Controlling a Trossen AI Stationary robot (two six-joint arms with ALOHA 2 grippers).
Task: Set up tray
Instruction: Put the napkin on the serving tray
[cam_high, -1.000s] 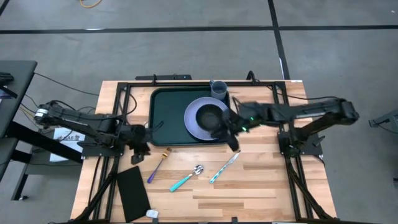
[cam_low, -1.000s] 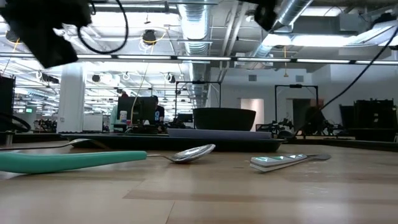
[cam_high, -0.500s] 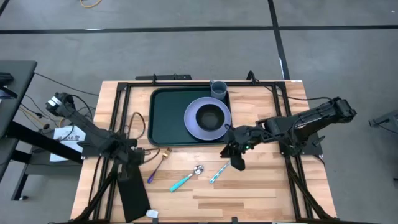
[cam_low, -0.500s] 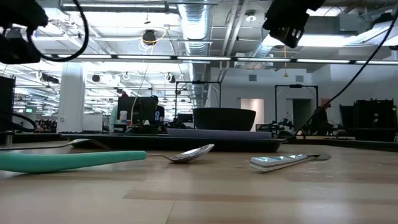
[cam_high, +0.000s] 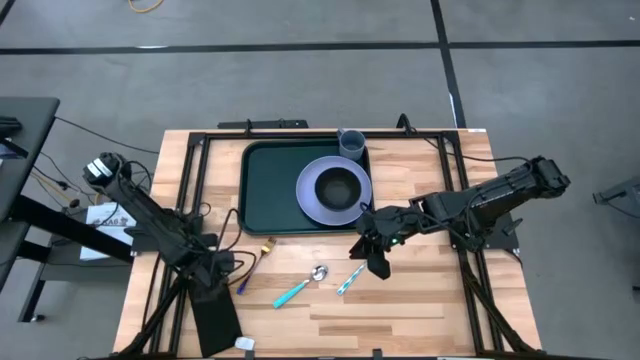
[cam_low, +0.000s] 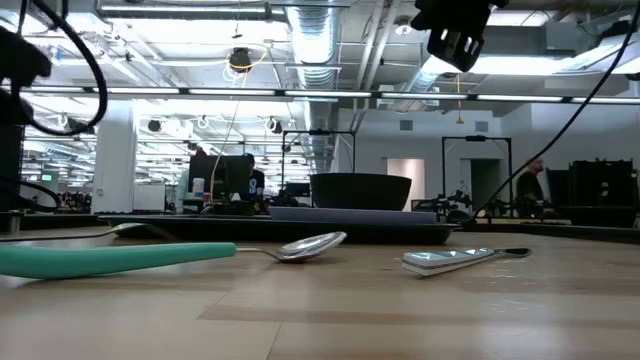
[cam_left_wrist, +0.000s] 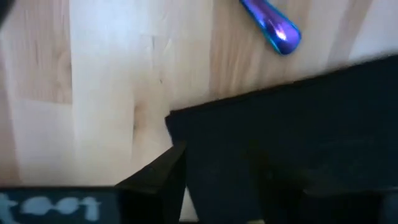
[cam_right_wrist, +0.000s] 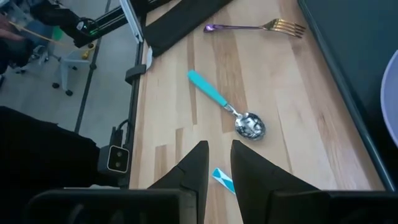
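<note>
Pale matt wooden table (cam_high: 420, 300), glossy dark green plastic tray (cam_high: 268, 190), shiny metal spoon (cam_high: 318, 272) bowl

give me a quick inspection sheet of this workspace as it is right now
surface: wooden table, bare at its near right.
job's things: green tray holds purple plate with dark bowl; cup at its far corner.
clutter: fork, teal spoon, knife, black rectangle on the table.
grippers: left claw over the black rectangle; right claw above the knife, fingers slightly apart, empty.
cables: wires beside the left arm.
surroundings: grey floor.
</note>
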